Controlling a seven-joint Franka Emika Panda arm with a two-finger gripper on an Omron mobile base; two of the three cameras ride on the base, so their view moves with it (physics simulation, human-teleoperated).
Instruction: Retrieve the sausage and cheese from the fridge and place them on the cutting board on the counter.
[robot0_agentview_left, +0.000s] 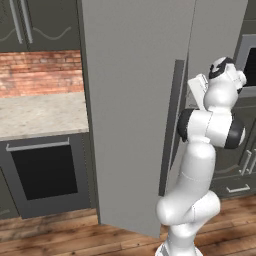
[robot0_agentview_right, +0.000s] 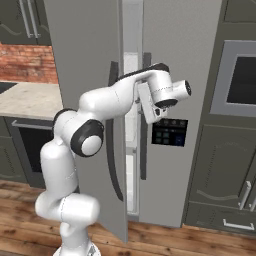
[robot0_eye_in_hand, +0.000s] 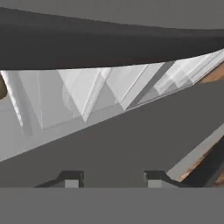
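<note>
The fridge (robot0_agentview_right: 165, 60) door was only cracked; gripper (robot0_eye_in_hand: 113, 177) fingers were seen apart, empty. Door's better swung wider before anything's reached for.

Fridge (robot0_agentview_right: 180, 60) plain mid-grey, dark curved handle (robot0_agentview_right: 114, 150), small black panel w/ teal marks (robot0_agentview_right: 169, 132), pale translucent shelves (robot0_eye_in_hand: 100, 87) inside. Arm (robot0_agentview_right: 100, 102) white w/ dark joints. Backsplash (robot0_agentview_left: 40, 72) red brick. Worktop (robot0_agentview_left: 40, 115) beige speckled. Floor (robot0_agentview_left: 50, 237) brown wood planks.

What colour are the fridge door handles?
Dark charcoal, long curved handles on the tall grey fridge; clearest in the right base view.
</note>
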